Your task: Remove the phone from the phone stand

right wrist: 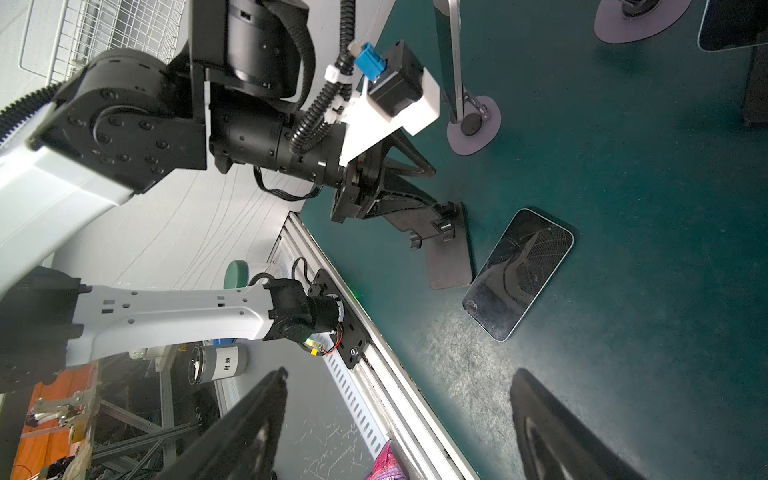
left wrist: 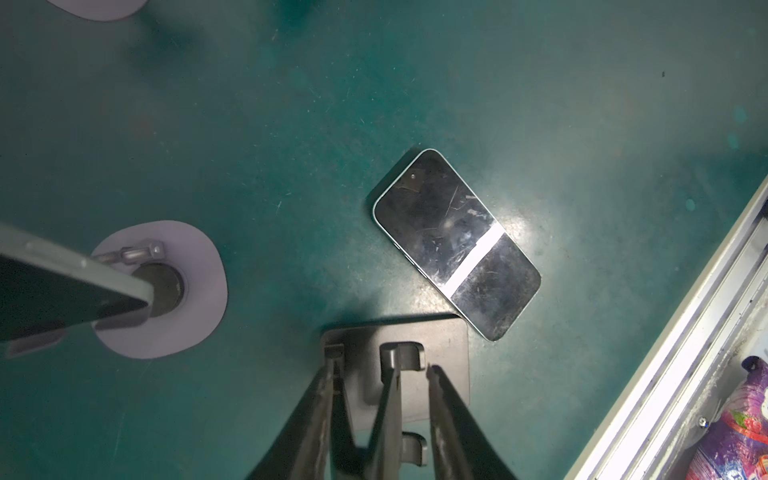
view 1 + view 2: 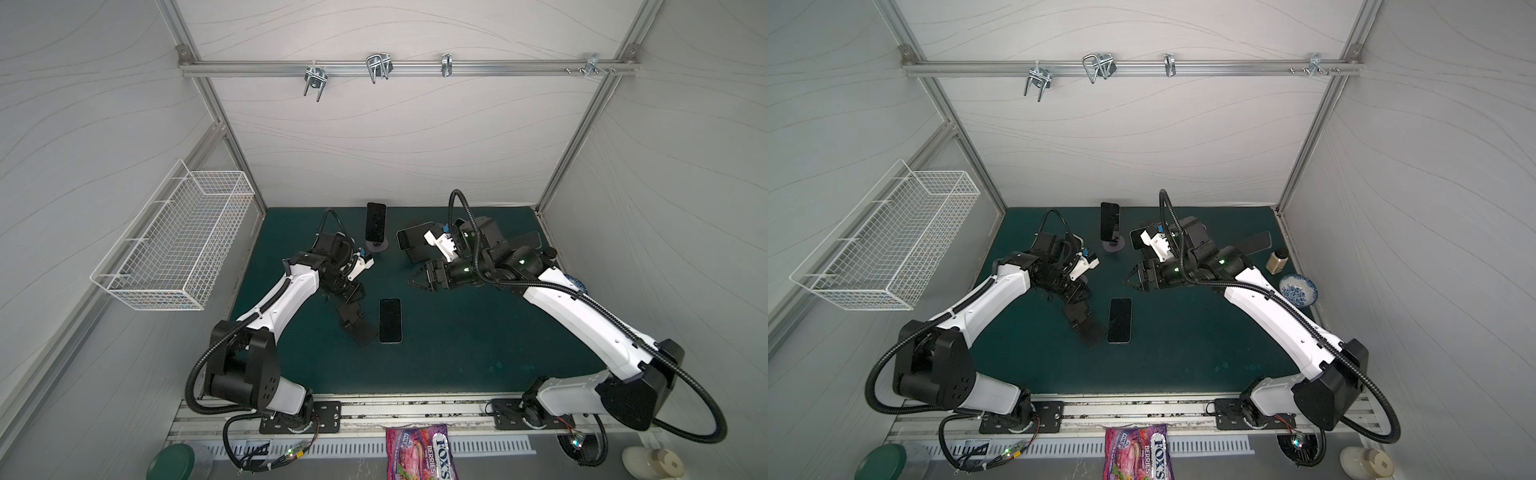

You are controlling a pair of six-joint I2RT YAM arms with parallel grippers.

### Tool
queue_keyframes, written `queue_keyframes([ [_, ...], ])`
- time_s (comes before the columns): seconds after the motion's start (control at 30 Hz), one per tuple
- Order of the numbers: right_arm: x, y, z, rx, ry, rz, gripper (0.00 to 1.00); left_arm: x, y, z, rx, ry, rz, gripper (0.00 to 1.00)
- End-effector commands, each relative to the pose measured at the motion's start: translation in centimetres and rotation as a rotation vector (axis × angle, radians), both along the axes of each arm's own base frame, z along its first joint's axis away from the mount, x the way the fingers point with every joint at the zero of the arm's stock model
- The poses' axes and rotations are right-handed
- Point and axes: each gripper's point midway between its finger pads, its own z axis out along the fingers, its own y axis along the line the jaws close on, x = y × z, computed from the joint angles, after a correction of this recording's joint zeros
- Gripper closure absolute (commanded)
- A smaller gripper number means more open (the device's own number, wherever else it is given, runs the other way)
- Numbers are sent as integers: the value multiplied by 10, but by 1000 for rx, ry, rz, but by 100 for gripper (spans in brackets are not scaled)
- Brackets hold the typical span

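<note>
A dark phone (image 3: 390,320) (image 2: 457,245) (image 1: 519,274) lies flat, screen up, on the green mat. Right beside it is a black phone stand (image 3: 359,330) (image 2: 451,349) (image 1: 449,257) with nothing on it. My left gripper (image 3: 351,297) (image 2: 384,365) points down at the stand. Its jaws stand a little apart on either side of the stand's upright plate, with a gap showing. My right gripper (image 3: 415,280) (image 1: 401,372) hovers open above the mat to the right of the phone, with nothing between its fingers.
At the back another phone (image 3: 376,222) stands on a round-based stand (image 3: 379,247) (image 2: 199,299). More phones on stands (image 3: 409,239) sit behind my right wrist. A bottle (image 3: 1277,262) and a patterned bowl (image 3: 1298,291) are at the right edge. A wire basket (image 3: 174,249) hangs on the left wall.
</note>
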Motion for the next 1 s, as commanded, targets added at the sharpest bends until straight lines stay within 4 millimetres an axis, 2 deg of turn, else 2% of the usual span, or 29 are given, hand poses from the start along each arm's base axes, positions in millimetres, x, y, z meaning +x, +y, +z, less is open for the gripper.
queue_keyframes([
  [0.0, -5, 1, 11, 16, -20, 25, 15, -3, 6, 6, 3, -66, 21, 58],
  [0.13, -6, 4, 12, 28, -13, 36, 15, 1, 22, 4, 79, -124, 66, 56],
  [0.23, -6, 4, 14, 32, -17, 39, 15, 3, 25, 3, 77, -110, 88, 56],
  [0.43, -9, 2, 16, 31, -27, 46, 15, -2, 19, -6, 45, -47, 82, 60],
  [0.63, -10, 1, 12, 24, -16, 48, 15, -6, 14, -7, 17, -38, 68, 66],
  [0.97, -11, -2, 16, 23, -35, 45, 15, -9, 6, -13, -22, 12, 34, 75],
])
